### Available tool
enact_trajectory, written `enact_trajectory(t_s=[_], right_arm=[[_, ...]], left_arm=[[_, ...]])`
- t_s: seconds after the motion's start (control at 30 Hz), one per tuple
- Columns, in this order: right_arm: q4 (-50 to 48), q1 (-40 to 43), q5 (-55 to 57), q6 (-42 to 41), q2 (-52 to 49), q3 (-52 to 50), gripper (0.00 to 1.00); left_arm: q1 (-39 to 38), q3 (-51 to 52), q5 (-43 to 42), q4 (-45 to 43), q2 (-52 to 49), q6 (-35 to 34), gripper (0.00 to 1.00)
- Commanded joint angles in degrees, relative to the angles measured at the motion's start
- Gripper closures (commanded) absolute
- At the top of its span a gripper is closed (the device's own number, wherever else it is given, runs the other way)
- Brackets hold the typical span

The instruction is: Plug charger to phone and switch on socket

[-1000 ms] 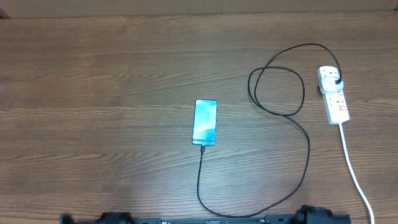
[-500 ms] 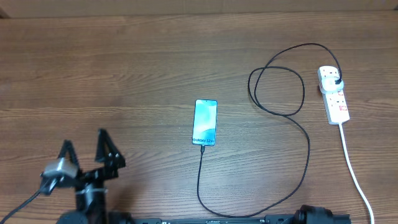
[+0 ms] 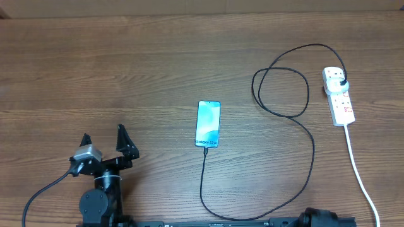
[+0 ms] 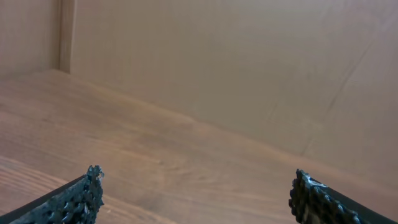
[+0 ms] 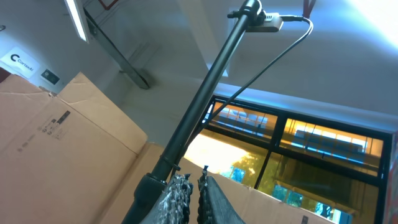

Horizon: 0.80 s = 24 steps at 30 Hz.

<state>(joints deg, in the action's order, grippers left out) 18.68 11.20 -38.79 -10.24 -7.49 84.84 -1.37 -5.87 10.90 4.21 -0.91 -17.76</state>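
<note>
Now my left gripper (image 3: 103, 132) has come up into the lower left, fingers wide, empty; right gripper (image 5: 193, 188) is pinched together on nothing; phone (image 3: 208, 123) lies mid-frame, charger (image 3: 314, 148) tip touching its bottom edge; socket (image 3: 339, 98), far right, probably awaits switching.

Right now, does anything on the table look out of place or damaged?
Nothing stands out. The phone lies flat; the charger runs from its near end through one loose loop to the socket.
</note>
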Motion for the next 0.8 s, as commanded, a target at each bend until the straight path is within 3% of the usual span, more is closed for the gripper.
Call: enact_trajectory(t_s=[0.0, 0.23, 0.77], right_arm=[[-0.1, -0.3, 0.1, 0.3, 1.1, -0.3, 0.91], [-2.8, -0.3, 0.0, 0.3, 4.5, -3.4, 0.91], [-4.4, -0.4, -1.0, -0.2, 7.2, -4.7, 0.89]], left_arm=[[0.6, 2.3, -1.9, -0.7, 0.6, 4.9, 0.00], [0.6, 5.6, -7.8, -3.4, 0.6, 10.7, 0.00], [0.6, 5.6, -7.8, -0.1, 0.6, 10.7, 0.00]])
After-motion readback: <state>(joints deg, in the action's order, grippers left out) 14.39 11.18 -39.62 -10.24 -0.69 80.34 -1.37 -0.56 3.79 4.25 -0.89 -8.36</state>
